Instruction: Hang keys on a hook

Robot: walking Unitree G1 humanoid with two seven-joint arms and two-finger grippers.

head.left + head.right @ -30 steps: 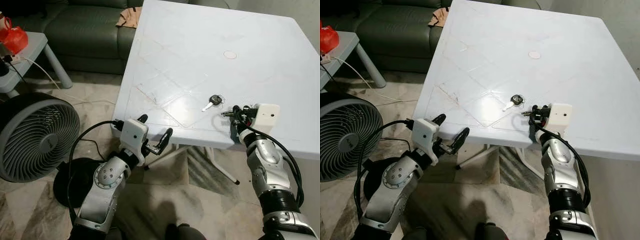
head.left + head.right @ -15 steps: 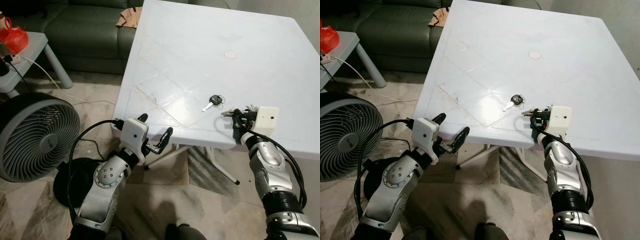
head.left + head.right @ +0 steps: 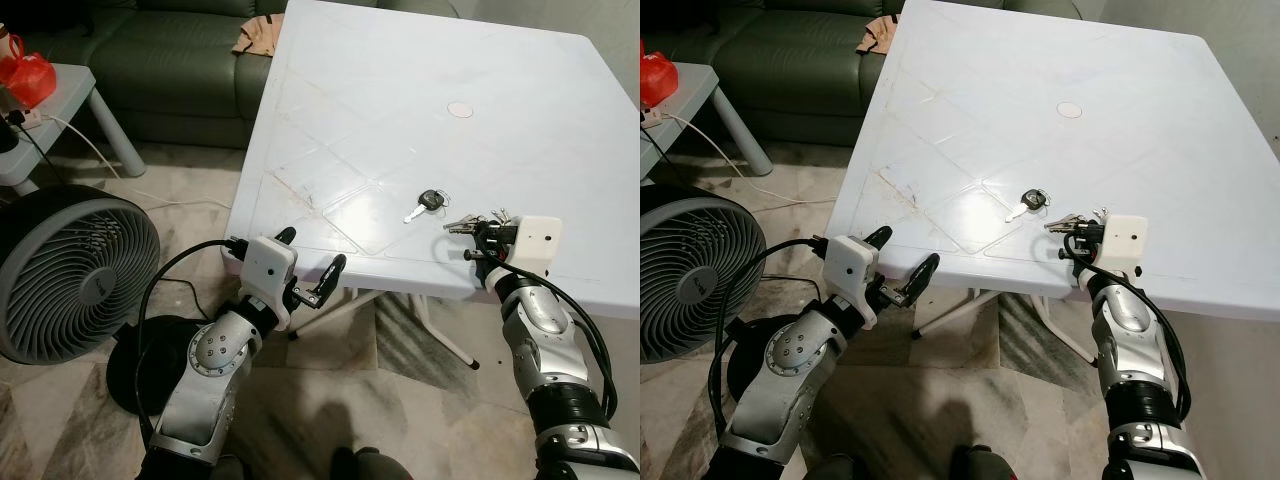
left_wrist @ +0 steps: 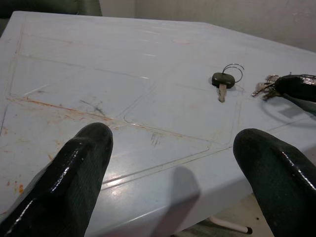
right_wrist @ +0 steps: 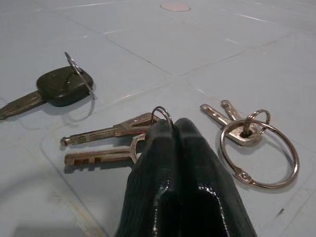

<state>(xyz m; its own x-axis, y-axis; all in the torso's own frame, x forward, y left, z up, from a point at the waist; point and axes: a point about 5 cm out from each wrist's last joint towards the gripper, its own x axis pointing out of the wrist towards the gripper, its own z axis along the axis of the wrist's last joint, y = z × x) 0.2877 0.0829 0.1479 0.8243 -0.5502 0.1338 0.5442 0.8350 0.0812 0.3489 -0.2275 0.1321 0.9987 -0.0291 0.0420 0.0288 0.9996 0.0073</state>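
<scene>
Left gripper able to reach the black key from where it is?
Probably not yet. The left gripper hangs open just off the table edge; the black key lies well inboard, nearer the right gripper. Nothing blocks the tabletop.

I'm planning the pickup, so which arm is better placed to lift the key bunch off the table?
Right. Its tool is pinched shut at the key bunch on the table. The left tool hangs open just off the table's near edge, away from the keys.
</scene>
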